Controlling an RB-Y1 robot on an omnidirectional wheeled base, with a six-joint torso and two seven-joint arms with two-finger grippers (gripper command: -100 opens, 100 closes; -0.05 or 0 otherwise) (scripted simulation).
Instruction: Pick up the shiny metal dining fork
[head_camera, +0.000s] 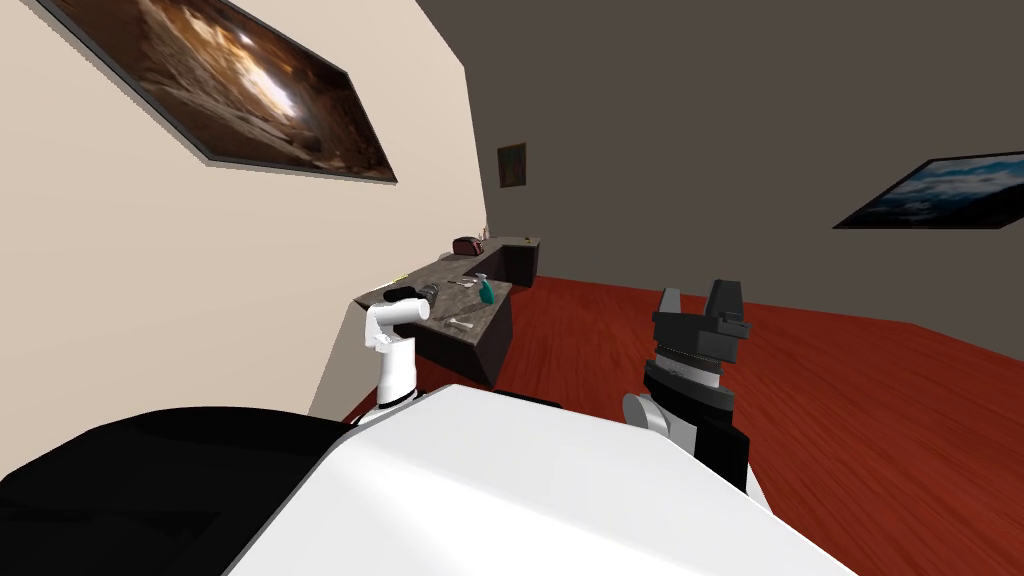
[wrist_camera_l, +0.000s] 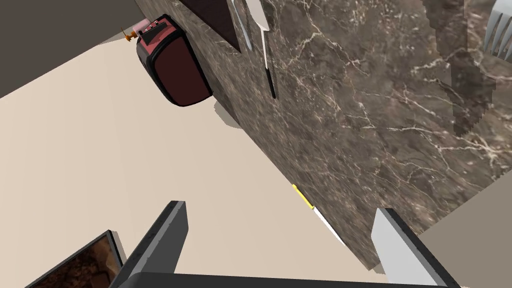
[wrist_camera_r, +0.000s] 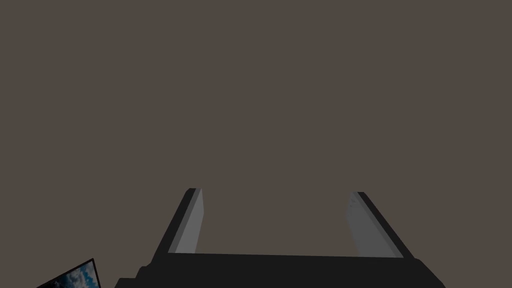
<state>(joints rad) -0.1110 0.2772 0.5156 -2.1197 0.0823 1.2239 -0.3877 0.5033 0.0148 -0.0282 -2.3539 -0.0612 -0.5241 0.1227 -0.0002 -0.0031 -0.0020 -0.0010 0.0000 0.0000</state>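
Observation:
Silvery fork tines (wrist_camera_l: 499, 32) lie on a brown marbled countertop (wrist_camera_l: 380, 125), far ahead of my left gripper (wrist_camera_l: 280, 212) and off to one side; the fork's handle is cut off. The left gripper is open with nothing between its fingers and hovers over the counter's wall-side edge. In the head view it (head_camera: 430, 292) reaches over the counter (head_camera: 470, 335), where small silvery utensils (head_camera: 460, 322) lie. My right gripper (head_camera: 700, 295) is raised beside my chest, open and empty, its fingers (wrist_camera_r: 190, 220) standing apart.
A dark red toaster (wrist_camera_l: 172, 60) stands on the counter by the beige wall. A black-handled utensil (wrist_camera_l: 265, 50) lies near it, and a yellow-handled knife (wrist_camera_l: 310, 205) at the counter's edge. A teal object (head_camera: 487, 290) sits on the counter. Red floor (head_camera: 800, 380) spreads to the right.

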